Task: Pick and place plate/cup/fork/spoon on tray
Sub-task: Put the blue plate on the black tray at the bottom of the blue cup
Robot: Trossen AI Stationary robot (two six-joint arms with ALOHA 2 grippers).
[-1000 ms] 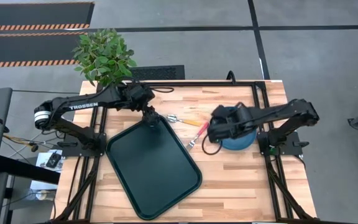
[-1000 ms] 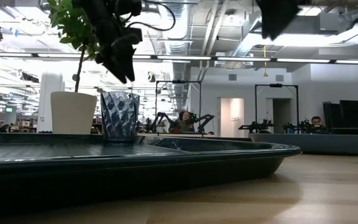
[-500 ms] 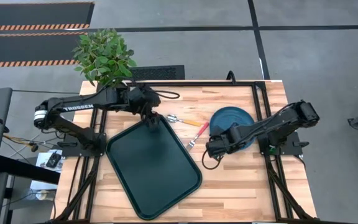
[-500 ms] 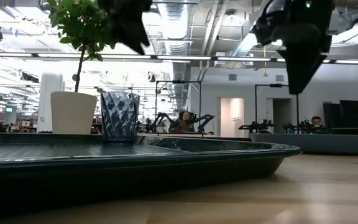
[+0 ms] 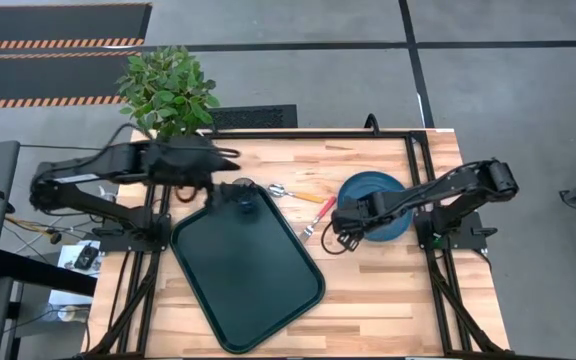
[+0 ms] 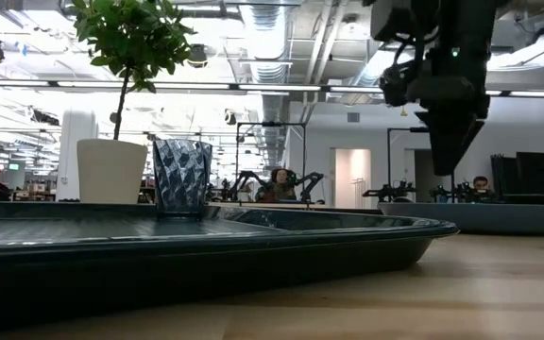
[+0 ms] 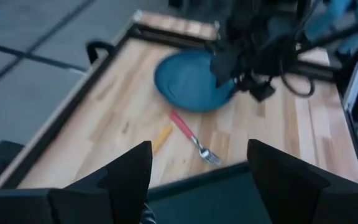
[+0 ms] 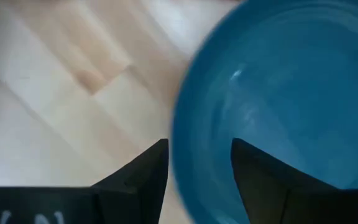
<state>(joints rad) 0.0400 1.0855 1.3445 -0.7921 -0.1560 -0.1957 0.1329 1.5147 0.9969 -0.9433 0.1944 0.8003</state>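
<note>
The dark green tray [image 5: 253, 270] lies left of the table's middle. The smoky-grey cup [image 5: 245, 200] stands upright on the tray's far corner, also in the low view [image 6: 181, 177]. The blue-teal plate [image 5: 376, 198] lies on the table at the right. The red-pink fork [image 5: 318, 214] and the orange spoon [image 5: 294, 192] lie between tray and plate. My left gripper [image 5: 226, 164] is open and empty, up and left of the cup [image 7: 197, 162]. My right gripper [image 5: 340, 222] is open over the plate's left rim [image 8: 180, 149], a little above it [image 6: 450, 156].
A potted plant in a white pot [image 5: 168, 92] stands at the table's far left corner [image 6: 111, 170]. Bare wood lies at the table's near right [image 5: 408, 300]. My right arm shows beyond the plate in the left wrist view [image 7: 253, 50].
My left gripper has risen from above the cup and drawn back toward the table's left edge; the cup has stayed upright on the tray. My right gripper has swung off the plate toward the near edge, then back to the plate's left rim, coming down.
</note>
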